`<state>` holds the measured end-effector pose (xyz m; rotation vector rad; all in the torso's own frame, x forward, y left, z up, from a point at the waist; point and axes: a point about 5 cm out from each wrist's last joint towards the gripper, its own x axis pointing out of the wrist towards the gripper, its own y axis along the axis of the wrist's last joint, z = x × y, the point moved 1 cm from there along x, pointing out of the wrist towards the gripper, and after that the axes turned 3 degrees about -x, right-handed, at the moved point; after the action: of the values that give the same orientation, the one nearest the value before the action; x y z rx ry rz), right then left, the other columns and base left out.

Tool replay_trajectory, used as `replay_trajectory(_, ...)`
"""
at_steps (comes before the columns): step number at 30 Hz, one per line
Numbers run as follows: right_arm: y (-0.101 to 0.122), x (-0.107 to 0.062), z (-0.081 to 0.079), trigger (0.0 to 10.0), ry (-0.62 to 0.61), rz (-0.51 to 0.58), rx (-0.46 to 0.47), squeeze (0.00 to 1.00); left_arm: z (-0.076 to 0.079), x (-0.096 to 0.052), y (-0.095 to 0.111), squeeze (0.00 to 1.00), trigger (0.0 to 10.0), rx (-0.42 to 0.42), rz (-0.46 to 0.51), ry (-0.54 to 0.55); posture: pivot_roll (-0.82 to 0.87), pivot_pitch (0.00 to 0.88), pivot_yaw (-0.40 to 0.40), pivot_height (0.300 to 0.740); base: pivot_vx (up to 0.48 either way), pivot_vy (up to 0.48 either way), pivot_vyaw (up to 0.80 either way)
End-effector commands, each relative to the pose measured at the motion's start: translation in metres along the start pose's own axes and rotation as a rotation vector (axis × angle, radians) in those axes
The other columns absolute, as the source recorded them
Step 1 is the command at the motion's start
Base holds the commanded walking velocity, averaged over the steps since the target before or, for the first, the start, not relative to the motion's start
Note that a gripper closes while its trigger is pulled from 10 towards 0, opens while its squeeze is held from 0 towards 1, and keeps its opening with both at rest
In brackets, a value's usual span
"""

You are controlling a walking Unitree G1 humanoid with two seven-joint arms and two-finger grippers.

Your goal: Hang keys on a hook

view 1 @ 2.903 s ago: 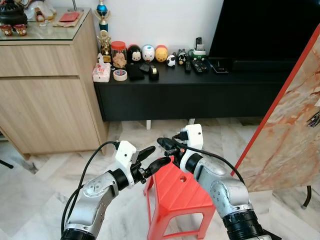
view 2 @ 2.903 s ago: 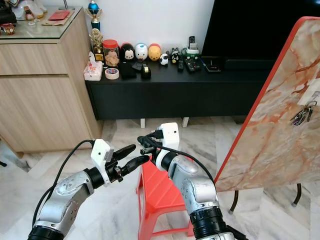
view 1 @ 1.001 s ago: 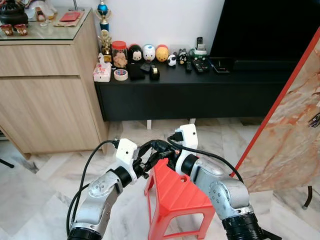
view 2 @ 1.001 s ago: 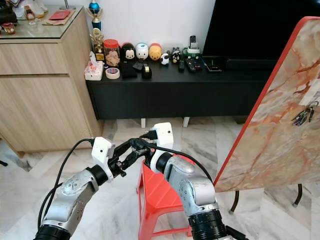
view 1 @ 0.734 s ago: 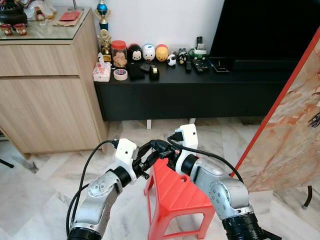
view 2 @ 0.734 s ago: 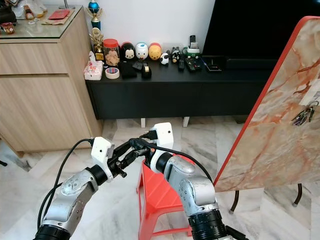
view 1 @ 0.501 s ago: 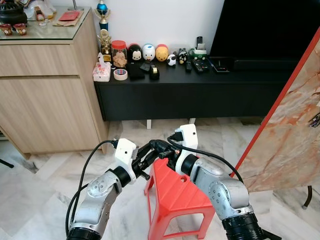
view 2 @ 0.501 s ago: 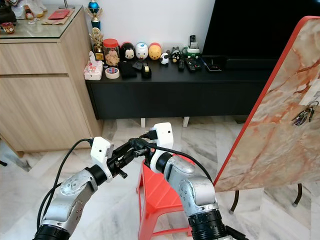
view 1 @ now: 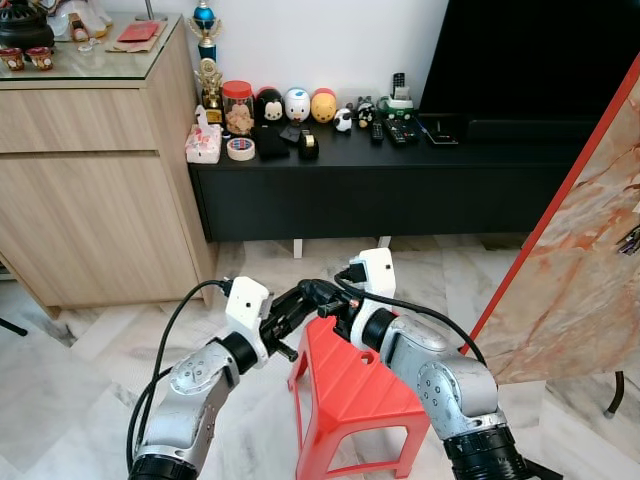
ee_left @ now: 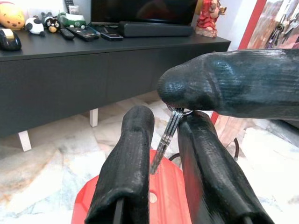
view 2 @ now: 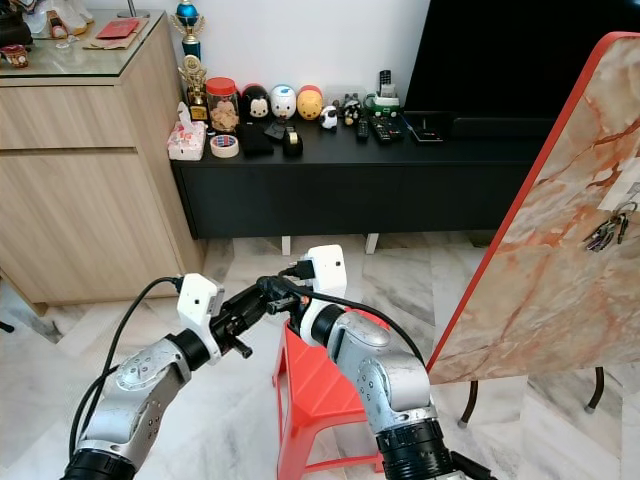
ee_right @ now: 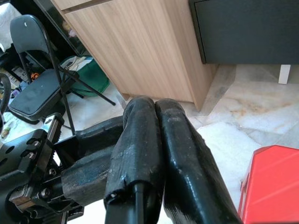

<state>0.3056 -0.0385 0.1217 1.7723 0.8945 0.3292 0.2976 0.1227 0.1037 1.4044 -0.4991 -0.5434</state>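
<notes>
Cabinet: tall light wooden cabinet with a glass top (view 1: 90,150) stands at far left, against the white wall.
Bench: long low black bench (view 1: 380,170) runs rightward from the cabinet; it carries a red-lidded jar (view 1: 238,108), a roll of tape (view 1: 240,149), round toy figures and several remote controls.
Left gripper: left gripper (view 1: 292,310) is raised before the robot, by the left side of the stool; in the left wrist view its two black fingers (ee_left: 128,163) stand slightly apart with a thin silver key (ee_left: 164,140) hanging between them, and whether they press on it cannot be told.
Right gripper: right gripper (view 1: 322,296) meets the left one tip to tip; its fingers (ee_right: 140,144) lie closed against each other, and the key's ring sits just under one fingertip in the left wrist view.
Stool: small red plastic stool (view 1: 355,385) stands on the pale marble floor (view 1: 80,400), below both grippers.
Panel: large tilted marble-patterned panel with a red edge (view 2: 560,250) leans at far right.
Hung keys: dark bunch of keys (view 2: 604,232) hangs from a white hook (view 2: 622,195) on the panel, well apart from both grippers.
</notes>
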Motion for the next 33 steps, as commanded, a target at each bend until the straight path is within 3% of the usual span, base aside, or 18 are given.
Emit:
replay_trajectory(1, 0.0068, 0.0006, 0.0005, 10.0, -0.003, 0.02, -0.007, 0.0, 0.0005, -0.0019, -0.0017, 0.0, 9.8, 0.006, -0.003, -0.006, 0.12, 0.015, -0.081, 0.74, 0.0, 0.0, 0.0)
replay_trajectory(8, 0.0066, 0.0006, 0.0007, 10.0, -0.003, 0.021, -0.005, 0.0, 0.0003, -0.0067, -0.002, 0.0, 10.0, 0.005, -0.009, -0.017, 0.12, 0.015, -0.082, 0.74, 0.0, 0.0, 0.0)
replay_trajectory(33, 0.0064, 0.002, 0.0004, 10.0, -0.002, 0.018, -0.004, 0.0, 0.0102, 0.0012, 0.0025, 0.0, 10.0, -0.02, 0.015, -0.074, 0.12, 0.015, -0.082, 0.74, 0.0, 0.0, 0.0)
